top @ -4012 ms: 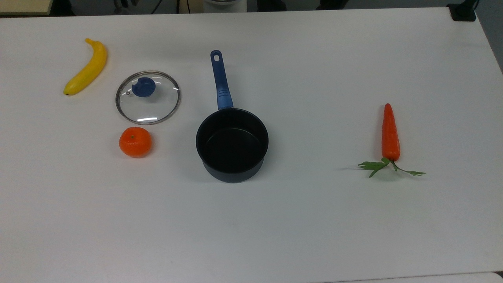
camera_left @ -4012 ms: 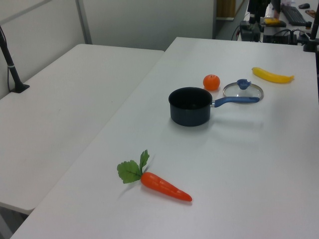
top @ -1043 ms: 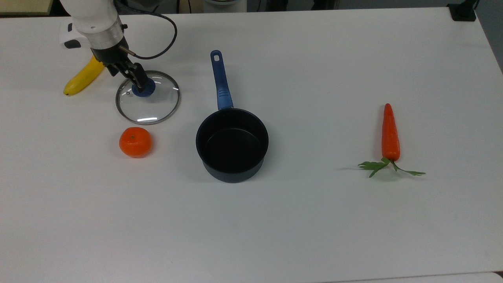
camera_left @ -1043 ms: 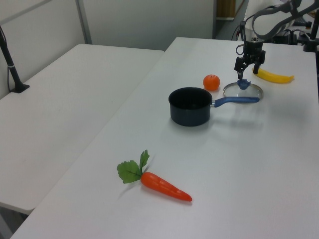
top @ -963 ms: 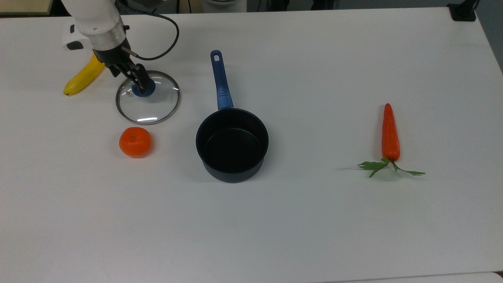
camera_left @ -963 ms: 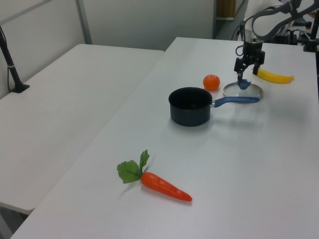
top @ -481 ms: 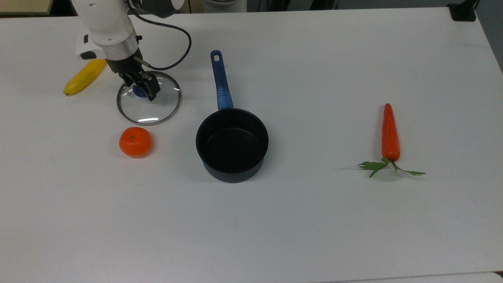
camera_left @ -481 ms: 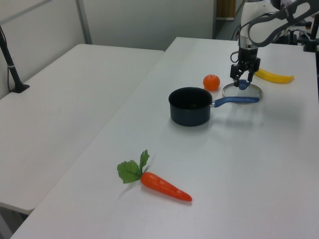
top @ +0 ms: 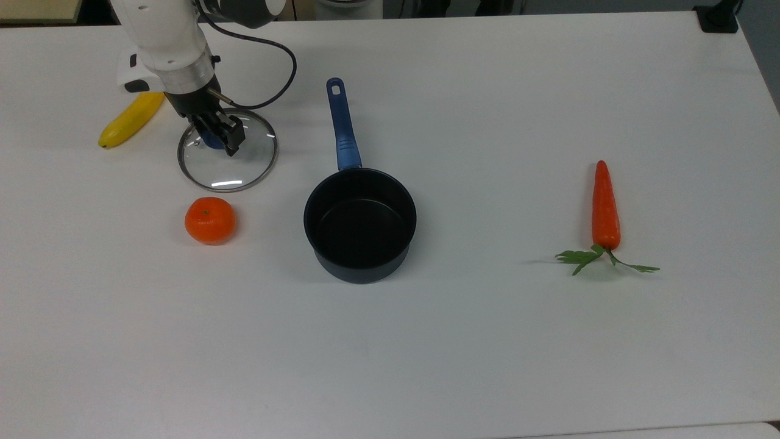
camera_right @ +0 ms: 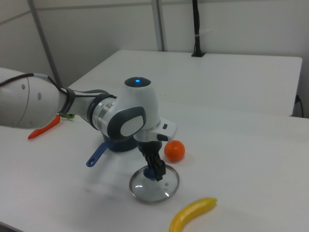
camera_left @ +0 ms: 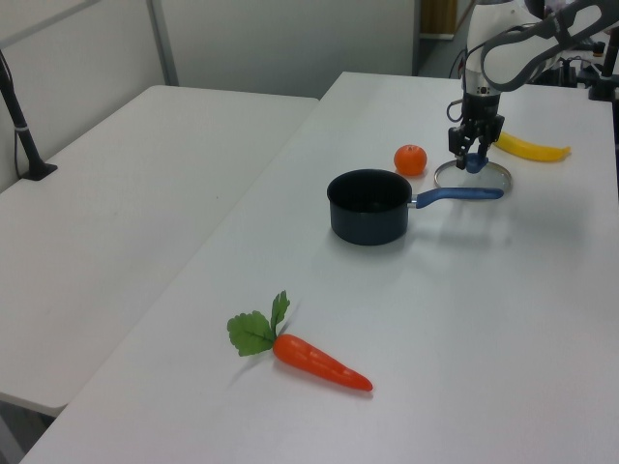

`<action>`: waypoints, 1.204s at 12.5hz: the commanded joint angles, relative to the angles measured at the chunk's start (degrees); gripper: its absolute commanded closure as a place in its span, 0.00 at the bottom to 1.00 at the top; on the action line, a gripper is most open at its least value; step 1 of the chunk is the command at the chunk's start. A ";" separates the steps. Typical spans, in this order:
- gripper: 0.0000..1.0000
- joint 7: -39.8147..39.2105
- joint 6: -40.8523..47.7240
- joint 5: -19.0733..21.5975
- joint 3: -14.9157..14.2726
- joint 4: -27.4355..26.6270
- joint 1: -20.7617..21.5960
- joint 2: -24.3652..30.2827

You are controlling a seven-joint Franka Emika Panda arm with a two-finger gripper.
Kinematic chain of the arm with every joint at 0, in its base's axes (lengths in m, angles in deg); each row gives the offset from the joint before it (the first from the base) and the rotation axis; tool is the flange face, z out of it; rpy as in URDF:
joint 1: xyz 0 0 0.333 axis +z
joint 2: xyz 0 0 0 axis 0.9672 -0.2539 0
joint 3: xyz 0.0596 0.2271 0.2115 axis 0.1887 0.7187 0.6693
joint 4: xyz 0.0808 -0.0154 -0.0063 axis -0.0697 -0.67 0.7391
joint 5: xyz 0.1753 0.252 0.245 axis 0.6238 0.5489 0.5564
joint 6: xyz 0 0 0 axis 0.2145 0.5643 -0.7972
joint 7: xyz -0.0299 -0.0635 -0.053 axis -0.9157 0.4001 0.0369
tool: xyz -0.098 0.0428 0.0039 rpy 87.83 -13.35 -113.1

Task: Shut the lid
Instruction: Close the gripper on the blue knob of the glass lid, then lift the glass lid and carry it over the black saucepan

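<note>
Top view, tool (top: 217, 135) clamped on lid (top: 227, 151) knob, lid nudged slightly leftward since half-second ago

A white worktop (top: 487, 341) carries a black saucepan (top: 359, 225) near its middle. Toward the top view's left lie a glass lid (top: 244, 167), an orange (top: 209, 220) just below it and a banana (top: 131, 119) beyond. Well apart, on the top view's right, lies a carrot (top: 605, 210) with green leaves.
</note>
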 commanded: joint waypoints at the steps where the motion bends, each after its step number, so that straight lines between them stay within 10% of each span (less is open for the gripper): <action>1: 0.54 0.98 -0.83 0.79 -0.28 -0.11 -0.18 1.59; 15: 0.54 15.12 22.20 7.74 0.34 23.62 5.95 -2.19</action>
